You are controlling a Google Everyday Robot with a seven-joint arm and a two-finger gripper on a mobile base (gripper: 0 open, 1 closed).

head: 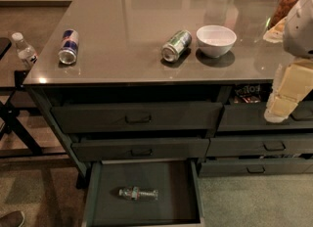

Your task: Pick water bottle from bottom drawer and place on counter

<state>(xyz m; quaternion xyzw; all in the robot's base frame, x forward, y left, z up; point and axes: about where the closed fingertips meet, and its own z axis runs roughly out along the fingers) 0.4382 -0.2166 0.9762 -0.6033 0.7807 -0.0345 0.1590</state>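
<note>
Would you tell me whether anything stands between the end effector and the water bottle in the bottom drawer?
Nothing visible does. The water bottle lies alone in the open bottom drawer; the end effector hangs up right, higher than the right-hand drawers.

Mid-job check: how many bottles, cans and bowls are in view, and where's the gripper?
Bottles: 2 (water bottle in the bottom drawer; second bottle left of the counter)
Cans: 2 (blue can, green can, lying on the counter)
Bowls: 1 (white bowl)
Total: 5
Gripper hangs at the right, above counter height.
</note>
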